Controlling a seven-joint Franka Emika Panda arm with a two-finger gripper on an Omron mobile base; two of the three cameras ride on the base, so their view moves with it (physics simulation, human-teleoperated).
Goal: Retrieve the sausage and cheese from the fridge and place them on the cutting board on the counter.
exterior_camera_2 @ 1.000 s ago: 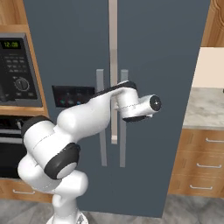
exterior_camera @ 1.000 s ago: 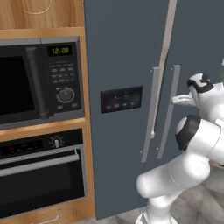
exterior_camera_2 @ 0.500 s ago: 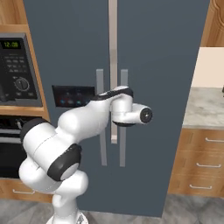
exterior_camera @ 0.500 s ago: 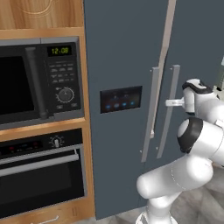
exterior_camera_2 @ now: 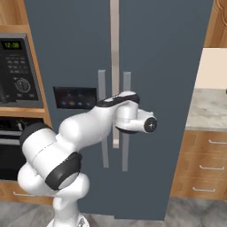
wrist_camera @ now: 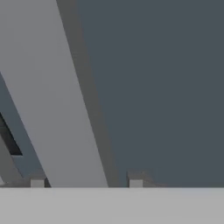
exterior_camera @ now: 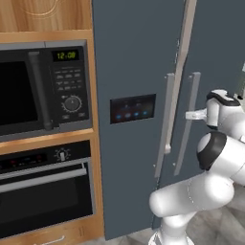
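The left door of the fridge [exterior_camera: 139, 62] stands shut and the right one slightly ajar in the left base view, so the task appears to be at its opening step: nothing has been retrieved, and the sausage, the cheese and the cutting board are not to be seen here; the contents of the fridge are hidden behind the doors. In this view the gripper [exterior_camera: 191, 115] reaches level against the right-hand handle [exterior_camera: 187, 122], with the left-hand handle [exterior_camera: 165, 115] just beside it; a microwave [exterior_camera: 43, 91] and an oven [exterior_camera: 45, 186] sit in the wooden cabinet to the left. In the right base view the arm's wrist covers the hand where it meets the handles at mid-height, and a stretch of the counter [exterior_camera_2: 206, 106] shows at the right above drawers with silver handles. In the hand view a pale grey handle bar runs aslant across the dark door face, and the two fingertips [wrist_camera: 37, 182] stand one to each side of it, set at a middling width; whether they press on the bar cannot be told. All of the fetching and placing remains to be done.
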